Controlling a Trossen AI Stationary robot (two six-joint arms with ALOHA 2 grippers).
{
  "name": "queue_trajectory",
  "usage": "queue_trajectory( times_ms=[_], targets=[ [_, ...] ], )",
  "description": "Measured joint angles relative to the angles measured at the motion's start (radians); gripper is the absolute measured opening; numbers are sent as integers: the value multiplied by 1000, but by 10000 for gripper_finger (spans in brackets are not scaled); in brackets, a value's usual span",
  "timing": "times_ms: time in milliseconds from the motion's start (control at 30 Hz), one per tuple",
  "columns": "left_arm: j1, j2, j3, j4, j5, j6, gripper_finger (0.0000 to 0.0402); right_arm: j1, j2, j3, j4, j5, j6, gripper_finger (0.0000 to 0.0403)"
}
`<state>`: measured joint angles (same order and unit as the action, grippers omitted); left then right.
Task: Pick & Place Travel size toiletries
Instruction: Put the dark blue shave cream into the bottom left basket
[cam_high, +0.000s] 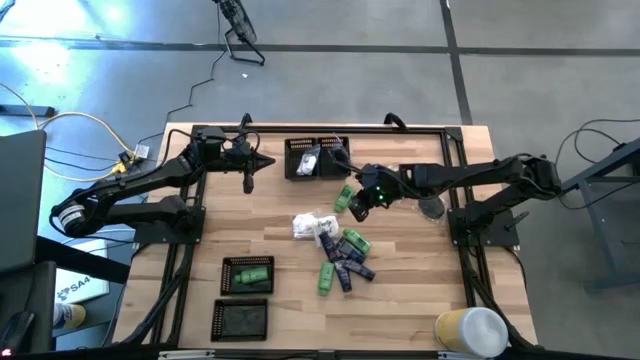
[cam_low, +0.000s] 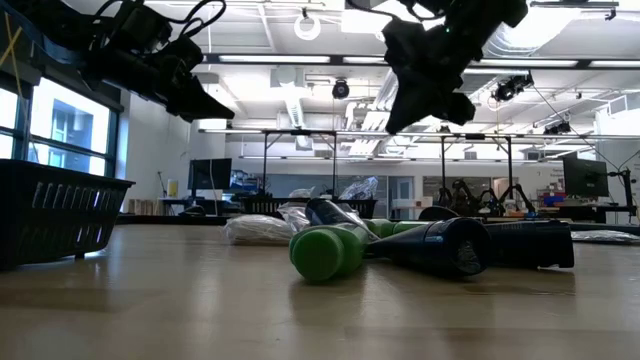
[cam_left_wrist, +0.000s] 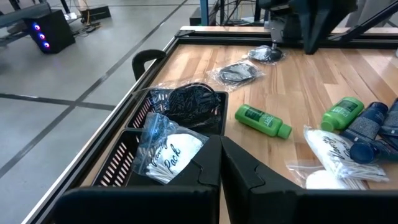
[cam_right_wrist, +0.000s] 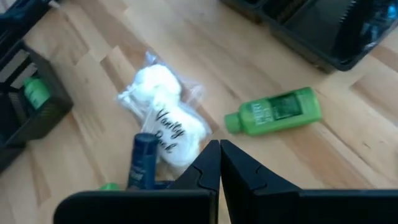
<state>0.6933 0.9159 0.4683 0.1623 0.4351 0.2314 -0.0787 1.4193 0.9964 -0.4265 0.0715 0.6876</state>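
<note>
- From where I sit, the sorting looks only partly done: the black mesh tray (cam_high: 247, 274) near the front of the wooden surface (cam_high: 400, 300) has one bright green tube (cam_high: 255, 272) in it, the black mesh tray beside it at the front edge (cam_high: 240, 319) holds something dark I cannot make out, and the black mesh tray at the far edge (cam_high: 318, 158) holds a white crinkly packet (cam_left_wrist: 166, 155) and a dark round piece in a clear bag (cam_left_wrist: 189, 99).
- Most of the work is left, I judge: a heap of loose toiletries (cam_high: 335, 255) lies mid-surface, made of green tubes, dark navy tubes (cam_high: 345, 272) and another white packet lettered "Vanity" (cam_right_wrist: 163, 124).
- Two more bagged dark pieces (cam_left_wrist: 239, 73) lie loose on the wood well to the right of the far tray.
- My right pincer (cam_high: 362, 196) hangs above the surface with its fingers together and nothing between them.
- The nearest item to it is a lone green tube lying on its side (cam_right_wrist: 273, 112), apart from the heap and just beside the far tray; in the right wrist view it sits just ahead of the fingertips and a little to one side, not touching them.
- My left pincer (cam_high: 250, 180) is likewise closed on nothing, raised just beside the far tray, with that tray's white packet directly in front of its fingers.
</note>
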Motion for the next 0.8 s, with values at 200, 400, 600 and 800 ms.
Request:
queue_trajectory(
  times_ms=[200, 400, 600, 800],
  targets=[
    [0, 0, 0, 0, -2, 0, 0, 16, 37, 101, -125, 31, -7, 3],
    [0, 0, 0, 0, -3, 0, 0, -2, 44, 133, -180, 6, 48, 3],
    [0, 0, 0, 1, -10, 1, 0, 20, 45, 134, -313, -4, 76, 3],
    [0, 0, 0, 0, -26, 8, 0, 56, 45, 134, -377, -9, 76, 3]
  ],
)
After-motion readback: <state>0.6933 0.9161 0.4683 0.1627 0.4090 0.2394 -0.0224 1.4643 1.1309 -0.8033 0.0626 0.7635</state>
